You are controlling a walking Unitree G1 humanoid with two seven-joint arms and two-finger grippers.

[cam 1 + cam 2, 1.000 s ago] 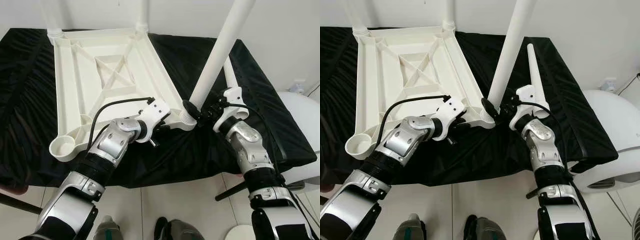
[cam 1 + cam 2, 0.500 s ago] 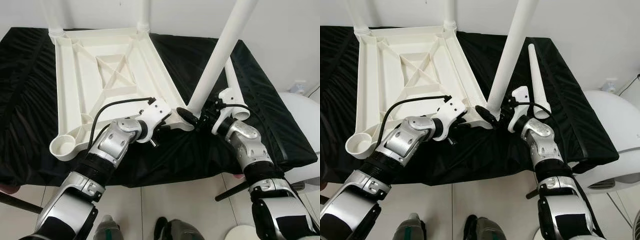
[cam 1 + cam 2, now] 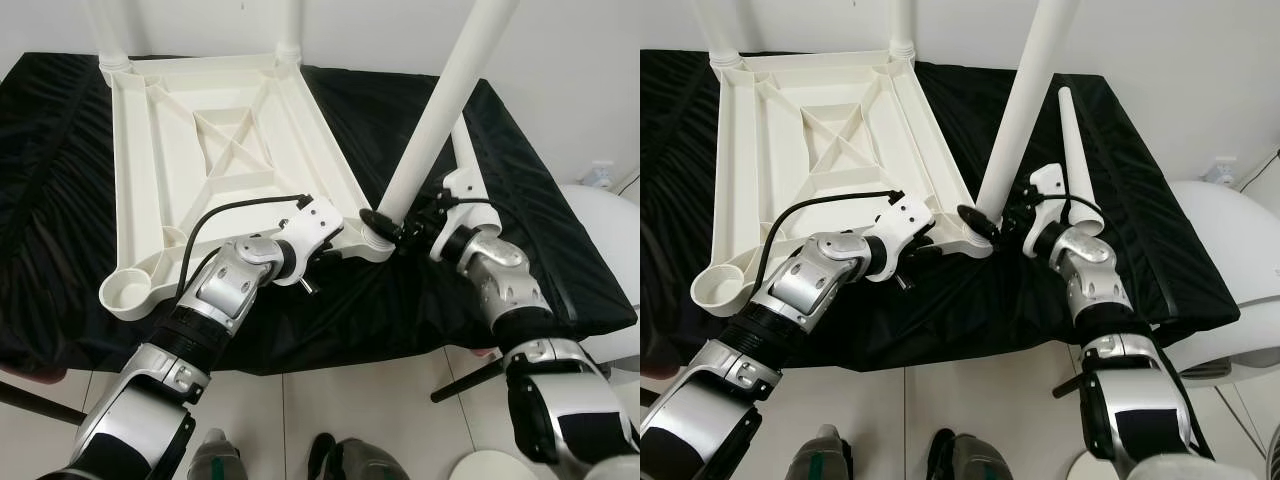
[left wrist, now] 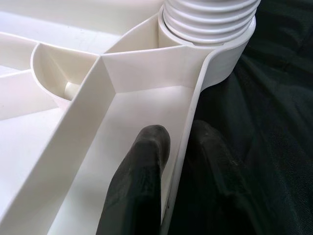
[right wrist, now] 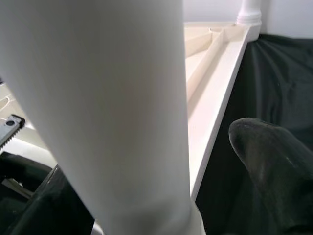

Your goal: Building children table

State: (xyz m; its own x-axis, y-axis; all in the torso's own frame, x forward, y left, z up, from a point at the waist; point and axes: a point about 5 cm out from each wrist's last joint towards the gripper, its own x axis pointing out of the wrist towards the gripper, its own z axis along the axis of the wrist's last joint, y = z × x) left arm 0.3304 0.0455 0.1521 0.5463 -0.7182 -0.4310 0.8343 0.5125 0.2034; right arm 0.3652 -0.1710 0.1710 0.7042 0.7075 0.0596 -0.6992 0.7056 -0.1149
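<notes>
A white plastic table top [image 3: 200, 150] lies upside down on a black cloth, with two legs standing in its far corners. A third white leg [image 3: 440, 110] stands in the near right corner socket and leans to the right. My left gripper [image 4: 178, 147] is shut on the table top's rim beside that socket. My right gripper [image 3: 395, 222] is open, with its black fingers [image 5: 274, 166] on either side of the leg's base. A gap shows between one finger and the leg. A spare leg [image 3: 1070, 140] lies on the cloth, right of the tilted one.
The near left corner socket [image 3: 125, 293] holds no leg. A white rounded appliance [image 3: 600, 220] stands right of the cloth's edge. A black rod [image 3: 460, 382] slants over the tiled floor below my right arm. A white wall runs close behind.
My right wrist has turned and slid a little around the leg's base. The leg's lean has shifted slightly to the right. The left gripper has kept its hold on the rim.
</notes>
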